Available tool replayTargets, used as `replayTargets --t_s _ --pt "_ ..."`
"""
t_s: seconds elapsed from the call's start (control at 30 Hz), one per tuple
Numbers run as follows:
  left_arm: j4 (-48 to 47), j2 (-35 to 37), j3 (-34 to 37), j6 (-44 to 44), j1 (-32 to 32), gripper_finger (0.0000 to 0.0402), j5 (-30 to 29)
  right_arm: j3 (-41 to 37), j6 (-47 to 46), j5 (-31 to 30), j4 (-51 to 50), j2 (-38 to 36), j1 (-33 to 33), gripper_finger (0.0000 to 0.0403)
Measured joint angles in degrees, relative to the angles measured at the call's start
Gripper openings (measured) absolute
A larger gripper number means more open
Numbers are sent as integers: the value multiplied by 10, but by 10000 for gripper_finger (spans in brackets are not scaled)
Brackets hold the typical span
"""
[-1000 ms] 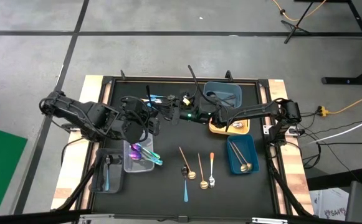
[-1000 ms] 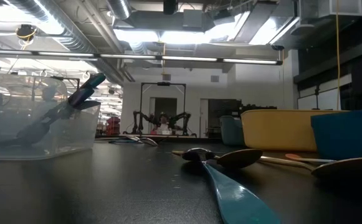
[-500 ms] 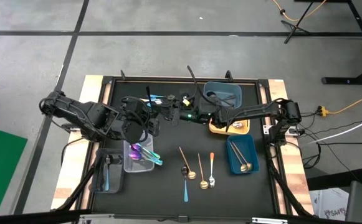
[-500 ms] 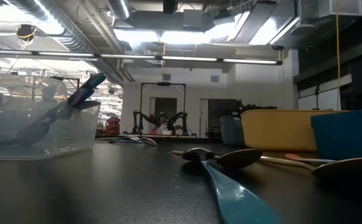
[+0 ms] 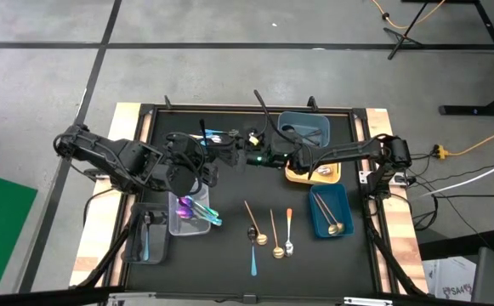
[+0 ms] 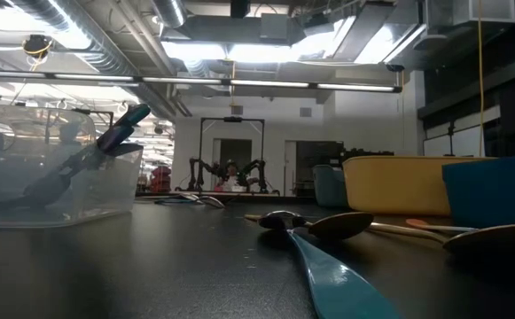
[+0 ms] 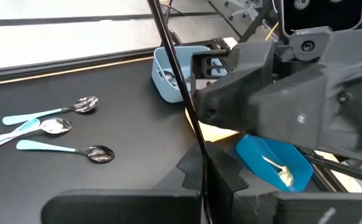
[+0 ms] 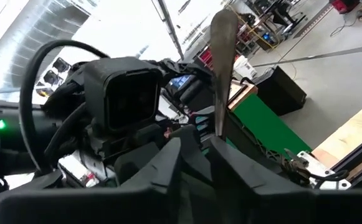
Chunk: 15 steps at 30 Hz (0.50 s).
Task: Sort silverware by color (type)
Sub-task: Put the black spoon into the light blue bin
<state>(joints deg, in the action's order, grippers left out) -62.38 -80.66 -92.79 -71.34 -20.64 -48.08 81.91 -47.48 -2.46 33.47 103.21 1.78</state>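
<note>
Spoon business at the far middle of the mat, between two arms nose to nose. Black spoon [image 5: 261, 106] lying close to level, long axis pointing toward the far edge of the mat, handle running into the left gripper [image 7: 204, 186], clamped shut on it. Directly opposite and just beside, the right gripper [image 8: 196, 146], with the same spoon lying level across the front of it. That one slightly open, and opening. Probably a handover, judging by the one spoon shared between both. Coming move hanging on that level axis: any withdrawal best made sideways, away from the handle, not along it, or else a risk of dragging the spoon askew. Left arm the nearer to the clear tray [image 5: 187, 217], just in front of its gripper; right arm the nearer to the blue tray [image 5: 315, 214] on its own side. Loose spoons [image 5: 268, 231] lying flat on the mat, well in front of both grippers and roughly between the two trays, not yet sorted. From above: both arms, the trays and the leftovers, but the grip itself hidden. From the left wrist: thin dark handle entering the slot between the fingers. From the right wrist: the bowl end. From table height: neither gripper, only a teal spoon [image 6: 328, 275] close up.
</note>
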Motion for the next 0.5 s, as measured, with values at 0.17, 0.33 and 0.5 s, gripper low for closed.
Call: replayTargets --t_s 0.17,0.33,0.5 --pt "-2 0 0 0 0 0 16 0 16 43 -8 -1 -10 100" --pt "-3 0 0 0 0 0 40 0 31 87 -11 -1 -16 96" --pt "-2 0 0 0 0 0 70 0 44 98 -31 -1 -18 95"
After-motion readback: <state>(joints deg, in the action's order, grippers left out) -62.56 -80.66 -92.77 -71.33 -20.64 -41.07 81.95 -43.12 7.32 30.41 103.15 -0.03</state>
